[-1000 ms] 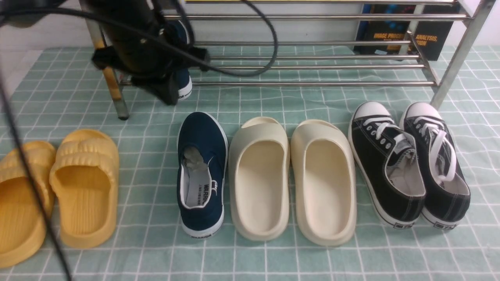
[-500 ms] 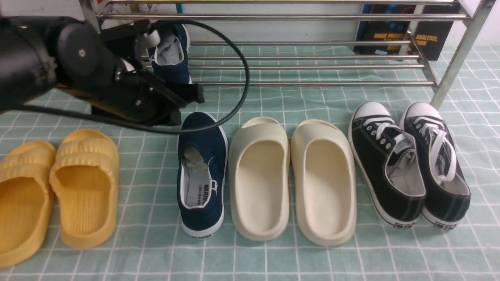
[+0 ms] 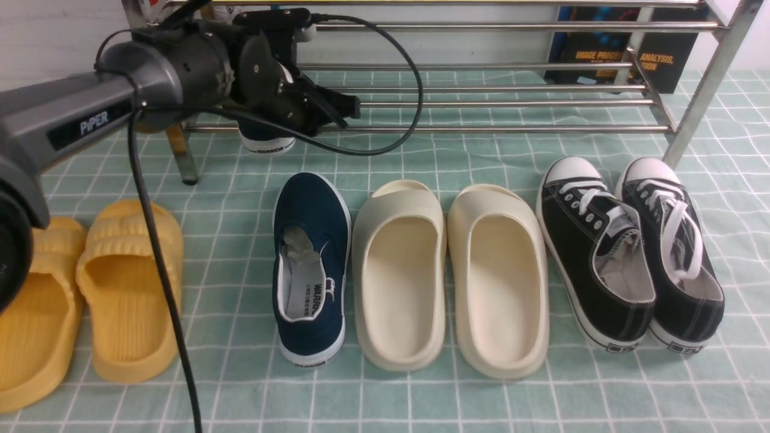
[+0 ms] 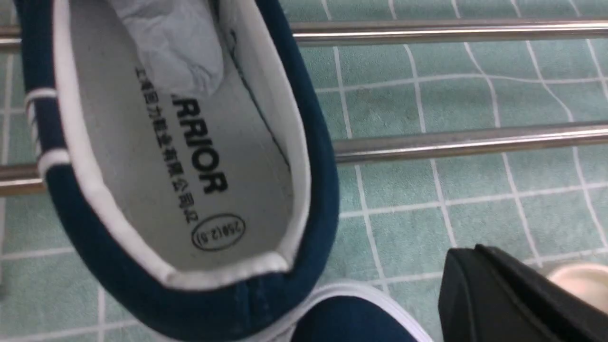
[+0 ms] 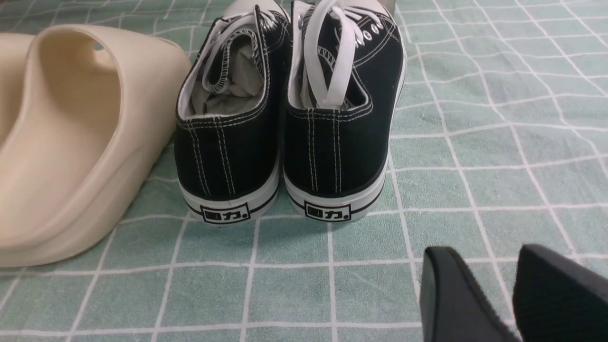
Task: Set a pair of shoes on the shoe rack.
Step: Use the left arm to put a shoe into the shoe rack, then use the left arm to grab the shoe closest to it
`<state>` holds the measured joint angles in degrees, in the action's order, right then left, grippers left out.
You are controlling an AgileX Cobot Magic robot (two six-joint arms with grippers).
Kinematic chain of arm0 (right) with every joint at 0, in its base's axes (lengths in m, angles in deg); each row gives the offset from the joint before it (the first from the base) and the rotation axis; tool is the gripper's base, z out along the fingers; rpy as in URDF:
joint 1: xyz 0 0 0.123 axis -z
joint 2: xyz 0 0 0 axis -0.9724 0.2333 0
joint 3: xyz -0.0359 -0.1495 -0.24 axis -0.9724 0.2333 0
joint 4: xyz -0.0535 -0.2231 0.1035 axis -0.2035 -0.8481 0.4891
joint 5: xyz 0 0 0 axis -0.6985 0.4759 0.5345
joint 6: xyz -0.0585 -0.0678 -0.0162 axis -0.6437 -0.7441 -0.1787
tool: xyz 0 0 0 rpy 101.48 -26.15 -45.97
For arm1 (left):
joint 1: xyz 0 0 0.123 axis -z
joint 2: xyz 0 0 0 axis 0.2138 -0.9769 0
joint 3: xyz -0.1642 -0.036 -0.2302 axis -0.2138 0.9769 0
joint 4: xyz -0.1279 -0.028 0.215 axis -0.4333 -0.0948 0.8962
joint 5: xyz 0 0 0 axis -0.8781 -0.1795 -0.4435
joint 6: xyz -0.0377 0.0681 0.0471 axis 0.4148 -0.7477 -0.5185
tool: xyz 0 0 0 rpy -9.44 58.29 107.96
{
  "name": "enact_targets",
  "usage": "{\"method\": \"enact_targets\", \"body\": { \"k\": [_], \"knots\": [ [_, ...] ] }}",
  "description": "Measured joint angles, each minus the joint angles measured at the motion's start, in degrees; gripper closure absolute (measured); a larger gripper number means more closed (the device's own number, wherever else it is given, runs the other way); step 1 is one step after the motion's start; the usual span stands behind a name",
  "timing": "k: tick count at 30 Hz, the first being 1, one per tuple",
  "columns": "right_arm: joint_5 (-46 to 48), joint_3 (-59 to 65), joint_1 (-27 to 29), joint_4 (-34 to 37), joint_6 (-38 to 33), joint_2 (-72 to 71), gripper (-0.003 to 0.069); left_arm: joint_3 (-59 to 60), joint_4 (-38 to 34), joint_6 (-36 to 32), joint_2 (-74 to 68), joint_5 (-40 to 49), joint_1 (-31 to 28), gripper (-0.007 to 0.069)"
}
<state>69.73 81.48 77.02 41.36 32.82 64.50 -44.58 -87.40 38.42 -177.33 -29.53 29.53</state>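
One navy shoe on the rack, its mate on the counter

The first navy slip-on (image 3: 264, 142) lies across the lower tubes at the left end of the shoe rack (image 3: 481, 128), which stands along the counter's far edge. The left end effector (image 3: 348, 110) is closed just above that shoe and not gripping it. The second navy slip-on (image 3: 311, 270) sits left of centre toward the near edge, just beside the cream slides (image 3: 448, 276). The right end effector (image 5: 482, 254) is open in front of the black sneakers (image 5: 285, 123).

The left arm (image 3: 162, 75) hides one navy shoe (image 3: 266, 144) (heel shows).
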Motion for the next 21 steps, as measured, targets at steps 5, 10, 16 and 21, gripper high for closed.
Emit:
{"method": "enact_targets", "body": {
  "k": [5,10,16,21],
  "knots": [
    [0.0,0.0,0.0,0.0,0.0,0.0,0.0420,-0.7,5.5,5.8,-0.5,2.5,-2.1,0.0638],
    [0.0,0.0,0.0,0.0,0.0,0.0,0.0420,-0.8,7.8,8.8,-0.3,4.9,-2.3,0.0638],
    [0.0,0.0,0.0,0.0,0.0,0.0,0.0420,-0.8,7.6,9.1,4.8,17.1,-2.1,0.0638],
    [0.0,0.0,0.0,0.0,0.0,0.0,0.0420,2.0,3.9,6.7,11.7,30.0,-2.1,0.0638]
  ]
}}
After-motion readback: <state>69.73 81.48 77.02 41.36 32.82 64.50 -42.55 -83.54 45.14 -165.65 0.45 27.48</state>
